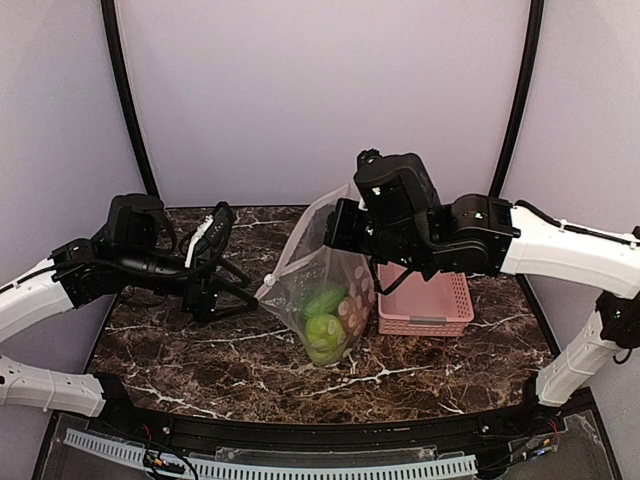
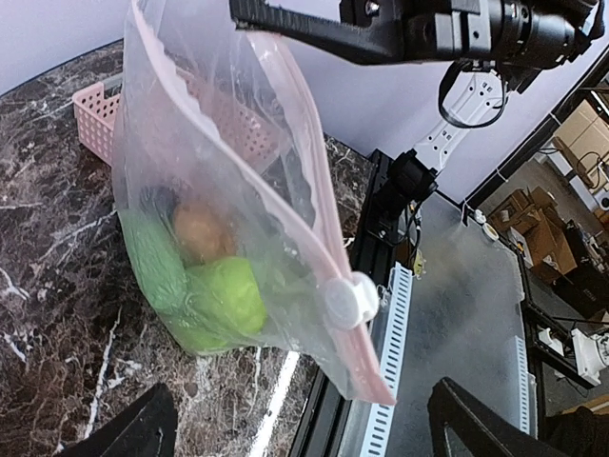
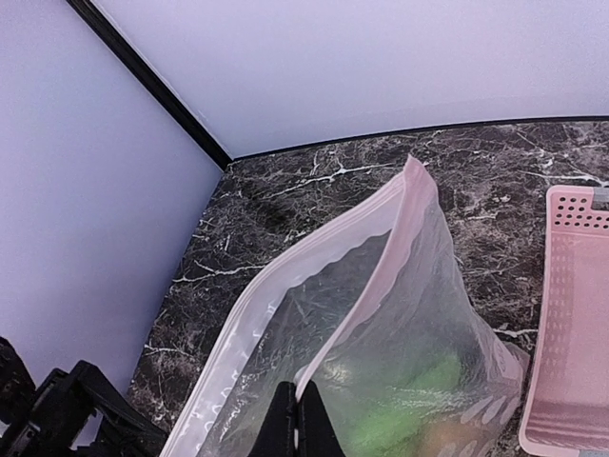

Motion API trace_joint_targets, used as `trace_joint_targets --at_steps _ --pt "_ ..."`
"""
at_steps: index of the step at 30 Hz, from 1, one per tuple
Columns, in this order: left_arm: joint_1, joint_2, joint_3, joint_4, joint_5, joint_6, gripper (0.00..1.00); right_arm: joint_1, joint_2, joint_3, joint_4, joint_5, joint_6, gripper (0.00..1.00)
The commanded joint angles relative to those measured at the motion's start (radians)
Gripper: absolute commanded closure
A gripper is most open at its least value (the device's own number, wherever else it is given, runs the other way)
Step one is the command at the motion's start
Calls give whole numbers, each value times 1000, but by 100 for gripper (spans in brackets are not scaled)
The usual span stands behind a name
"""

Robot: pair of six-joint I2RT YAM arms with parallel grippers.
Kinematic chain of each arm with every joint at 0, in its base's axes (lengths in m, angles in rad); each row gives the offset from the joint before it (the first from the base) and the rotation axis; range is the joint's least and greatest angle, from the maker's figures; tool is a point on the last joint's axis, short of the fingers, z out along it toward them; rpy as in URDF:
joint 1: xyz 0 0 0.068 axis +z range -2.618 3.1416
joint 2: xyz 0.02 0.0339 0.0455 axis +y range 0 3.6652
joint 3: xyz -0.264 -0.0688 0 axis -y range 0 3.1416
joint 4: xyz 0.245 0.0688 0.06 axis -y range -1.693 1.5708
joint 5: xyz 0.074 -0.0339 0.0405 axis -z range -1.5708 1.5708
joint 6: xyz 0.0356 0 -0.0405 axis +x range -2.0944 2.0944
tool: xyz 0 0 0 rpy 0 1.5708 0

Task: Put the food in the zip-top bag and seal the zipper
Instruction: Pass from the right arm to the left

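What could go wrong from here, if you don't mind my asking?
1. The zip-top bag is held only by the right tool, shut on its edge. The left tool is open, so the weight of the food could pull the bag loose.
2. In the right wrist view the lips of the zipper look parted, so the seal may be incomplete and food could spill.

Top external camera: mounted high behind both arm bases, angled down and forward over the marble table point(image 1: 200, 350) to the back wall point(image 1: 320, 90); whole workspace seen from mid distance.
Left wrist camera: low, tilted, faced right across the tabletop, close on the zip-top bag point(image 2: 219, 190).
Right wrist camera: sat just above the bag's mouth, looking down toward the far-left corner.
All three views shared the bag and the pink basket point(image 1: 425, 305).
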Motion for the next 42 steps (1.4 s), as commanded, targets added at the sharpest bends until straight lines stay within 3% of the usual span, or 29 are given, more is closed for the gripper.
trace_joint_targets --at_steps 1,10,16,20,26,31,38,40,42 --pt "-8 -35 -58 53 20 -56 9 3 20 44 34 35 -1 100" --pt "-70 17 -53 136 56 -89 34 2 22 31 35 41 10 100" --pt "-79 33 -51 136 37 -78 66 3 13 21 31 47 10 100" --pt "-79 20 -48 122 -47 -73 97 2 2 14 32 36 -3 100" --pt "-79 -9 30 34 -248 -17 99 2 -63 -1 44 -85 -100 100" --pt "-76 27 174 -105 -359 132 99 25 -112 9 8 -211 -179 100" --pt "-66 132 329 -276 -307 391 99 54 -174 -39 -87 -273 -149 100" --pt "-64 134 316 -283 -296 452 99 53 -212 -73 -105 -258 -147 91" --pt "-64 124 290 -280 -270 502 99 54 -260 -92 -126 -230 -170 75"
